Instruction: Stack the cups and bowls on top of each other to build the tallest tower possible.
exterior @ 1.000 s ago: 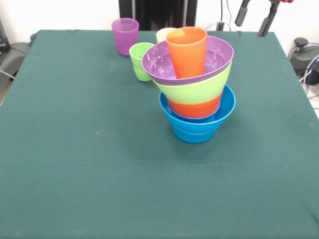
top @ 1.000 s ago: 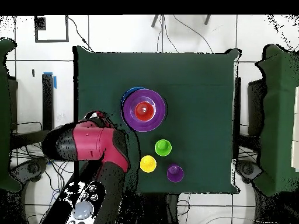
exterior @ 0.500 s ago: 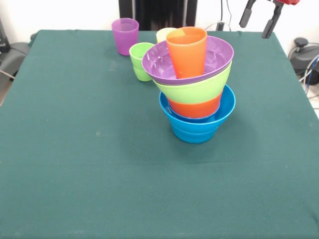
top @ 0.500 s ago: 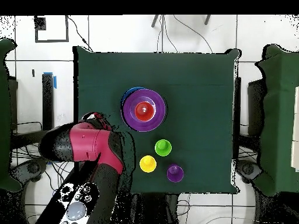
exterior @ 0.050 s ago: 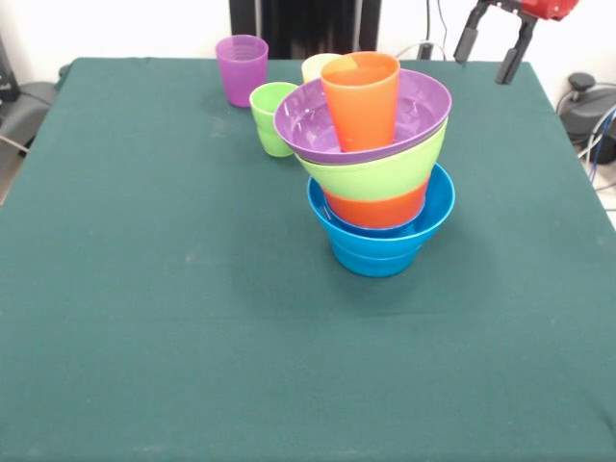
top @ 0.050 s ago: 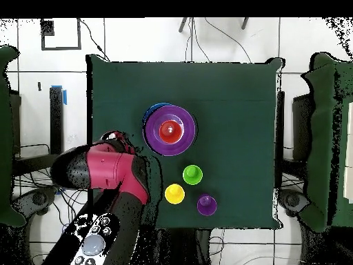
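- Hanging at the top right of the front view, the claw (exterior @ 0.050 s ago: 488, 53) sits above the bench's far right corner, well apart from the tower and the cups.
- Its two dark fingers (exterior @ 0.050 s ago: 509, 54) stand spread with a clear gap between them; nothing is between them.
- In the overhead view the red and black arm (top @ 0.050 s ago: 110, 172) lies over the bench's left edge, beside the tower; the claw itself is not distinguishable there.
- The tower (exterior @ 0.050 s ago: 377, 183) stands near the middle of the green bench (exterior @ 0.050 s ago: 144, 318), slightly right of centre in the front view.
- From the bottom up: large light blue bowl (exterior @ 0.050 s ago: 377, 248), small orange bowl (exterior @ 0.050 s ago: 377, 208), lime green bowl (exterior @ 0.050 s ago: 371, 176), large purple bowl (exterior @ 0.050 s ago: 308, 120).
- The orange cup (exterior @ 0.050 s ago: 362, 99) stands upright inside the purple bowl and forms the top.
- The upper bowls lean a little, with the purple rim lower on the left in the front view.
- Three cups stand loose on the bench behind the tower.
- The green cup (exterior @ 0.050 s ago: 271, 117) is just beside the purple bowl's rim.
- The yellow cup (exterior @ 0.050 s ago: 314, 66) is mostly hidden behind the tower.
- The purple cup (exterior @ 0.050 s ago: 242, 68) is farthest left, near the far edge.
- From overhead these three sit in a loose cluster, apart from each other.
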